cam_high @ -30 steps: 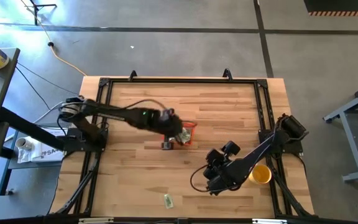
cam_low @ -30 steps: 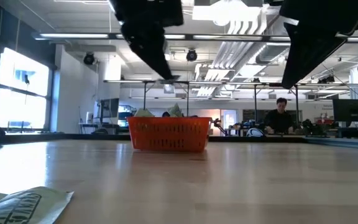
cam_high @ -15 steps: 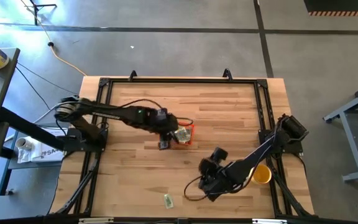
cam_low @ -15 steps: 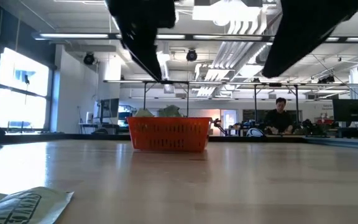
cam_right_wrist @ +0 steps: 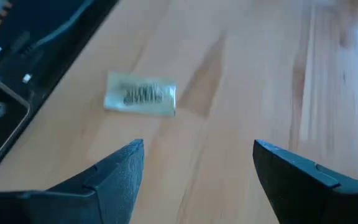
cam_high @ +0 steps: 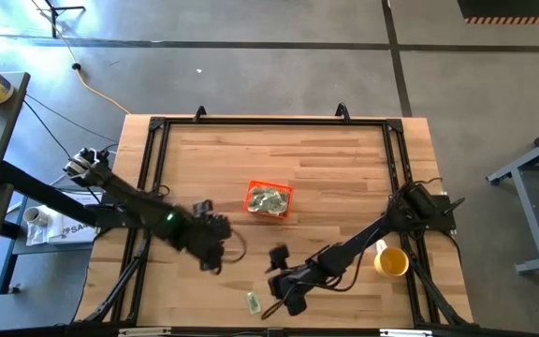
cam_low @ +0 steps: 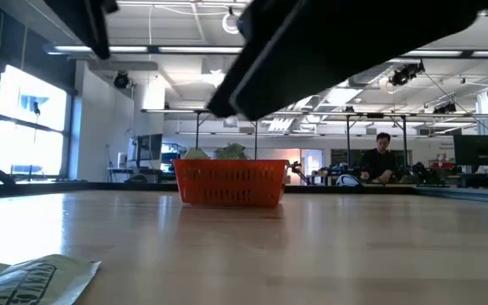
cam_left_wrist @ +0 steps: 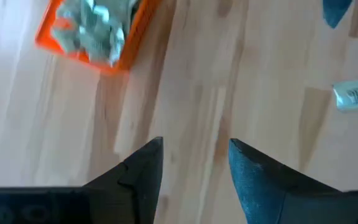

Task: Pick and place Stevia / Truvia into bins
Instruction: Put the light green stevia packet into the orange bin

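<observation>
While the high view looks straight down on the wooden table (cam_high: pixel 344 168), the orange bin (cam_high: pixel 269 200) sits near the middle, its floor covered by a heap of pale green and white sachets (cam_high: pixel 269 199). 1 loose sachet (cam_high: pixel 254 301) lies well apart from it, toward 6 o'clock, close to the table's near edge. The left gripper (cam_high: pixel 211 264) hangs at about 8 o'clock from the bin, clear of it. The right gripper (cam_high: pixel 276 304) reaches in from 3 o'clock and sits just beside the loose sachet. A yellow cup (cam_high: pixel 391 261) stands at 4 o'clock from the bin, near the right arm's base.

At table height, the low view shows the bin (cam_low: pixel 230 183) with sachets (cam_low: pixel 219 153) rising above its rim, and the loose sachet (cam_low: pixel 28 277) lying flat at the picture's 7 o'clock corner. A person (cam_low: pixel 382 161) sits far off in the room behind.

From the left wrist, the 2 dark fingers (cam_left_wrist: pixel 146 174) stand parted with bare wood between them and nothing held; the filled bin (cam_left_wrist: pixel 98 31) and the loose sachet (cam_left_wrist: pixel 356 94) lie farther off.

From the right wrist, the fingers (cam_right_wrist: pixel 120 171) are spread wide and empty, with the loose sachet (cam_right_wrist: pixel 140 94) lying flat on the wood just ahead of them, untouched, beside the dark frame rail (cam_right_wrist: pixel 30 56).
</observation>
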### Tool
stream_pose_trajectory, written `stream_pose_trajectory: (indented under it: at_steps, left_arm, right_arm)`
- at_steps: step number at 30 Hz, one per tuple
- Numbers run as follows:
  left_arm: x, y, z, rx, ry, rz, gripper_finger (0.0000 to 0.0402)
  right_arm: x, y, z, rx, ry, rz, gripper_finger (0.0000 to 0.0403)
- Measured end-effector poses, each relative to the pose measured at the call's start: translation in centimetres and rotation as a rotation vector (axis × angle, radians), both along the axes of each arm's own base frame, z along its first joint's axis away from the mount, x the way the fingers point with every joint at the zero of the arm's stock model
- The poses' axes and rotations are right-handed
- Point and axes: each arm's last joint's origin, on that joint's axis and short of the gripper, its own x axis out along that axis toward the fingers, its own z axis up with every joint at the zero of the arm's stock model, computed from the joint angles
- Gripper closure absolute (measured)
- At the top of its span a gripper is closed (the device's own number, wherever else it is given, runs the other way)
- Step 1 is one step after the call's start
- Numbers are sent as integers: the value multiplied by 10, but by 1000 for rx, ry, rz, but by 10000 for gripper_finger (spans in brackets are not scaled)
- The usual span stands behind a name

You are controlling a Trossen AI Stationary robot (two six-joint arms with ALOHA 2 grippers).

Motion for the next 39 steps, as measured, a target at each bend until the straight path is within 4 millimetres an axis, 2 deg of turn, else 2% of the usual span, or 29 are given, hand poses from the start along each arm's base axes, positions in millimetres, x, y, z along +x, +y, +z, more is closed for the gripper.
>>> stream_pose_trajectory:
  at_steps: [5, 10, 17, 19, 22, 25, 27, 30, 32, 39]
  left_arm:
    - [-24, -28, 0, -3, -46, 89, 200]
    - [-41, -44, -1, -21, -86, 175, 207]
    - [-49, -52, -5, -66, -131, 261, 209]
    - [-47, -55, -17, -94, -145, 267, 212]
    - [-41, -61, -46, -172, -195, 208, 220]
    - [-35, -67, -74, -267, -304, 106, 230]
    - [-32, -70, -88, -319, -397, 19, 235]
    - [-27, -71, -103, -309, -495, -115, 240]
    - [-17, -72, -110, -298, -494, -227, 239]
    - [34, -80, -123, -237, -428, -582, 217]
  right_arm:
    - [12, -1, -5, 10, -62, 146, 111]
    - [22, 0, -18, 90, -68, 264, 111]
    - [30, -12, -32, 230, 4, 180, 111]
    - [30, -14, -31, 237, 21, 126, 111]
    - [25, -22, -21, 200, 41, -67, 111]
    - [14, -35, 2, 151, 37, -300, 111]
    - [3, -42, 20, 106, 31, -389, 111]
    - [-15, -45, 42, 22, 26, -448, 111]
    - [-27, -48, 50, -42, 51, -474, 111]
    - [-50, -58, 49, -94, 197, -612, 111]
